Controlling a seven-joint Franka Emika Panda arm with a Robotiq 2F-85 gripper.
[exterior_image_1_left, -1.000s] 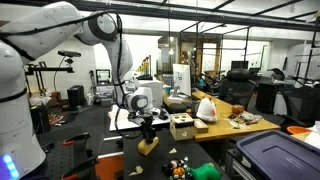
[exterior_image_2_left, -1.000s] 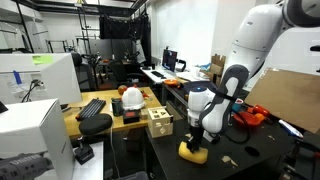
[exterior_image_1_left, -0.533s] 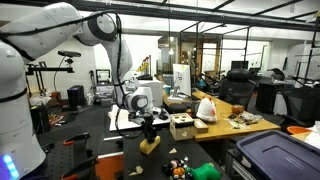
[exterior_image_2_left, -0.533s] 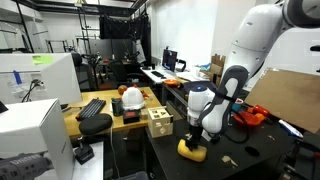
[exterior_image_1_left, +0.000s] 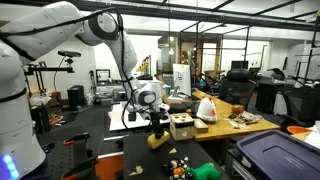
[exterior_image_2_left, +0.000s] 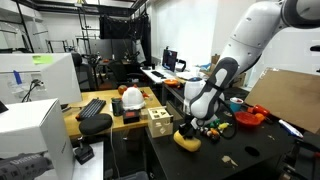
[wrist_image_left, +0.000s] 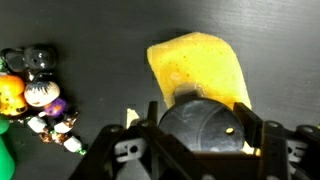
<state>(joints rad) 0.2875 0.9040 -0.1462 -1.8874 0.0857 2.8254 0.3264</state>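
Wrist view: yellow wedge (wrist_image_left: 200, 70) on the black surface, with a black round knob (wrist_image_left: 205, 125) at its near end between the finger tips. Toy figures (wrist_image_left: 35, 95) are clustered to its left, apart from it.

Ext. views add: gripper (exterior_image_1_left: 156, 128) points down, clamped on the wedge. Can't tell if the wedge touches the black tabletop (exterior_image_2_left: 265, 150). Arm arches over from above, elbow high. Holed wooden box (exterior_image_1_left: 181, 126) sits just beside the gripper. Open tabletop on the far side of the wedge from the box.
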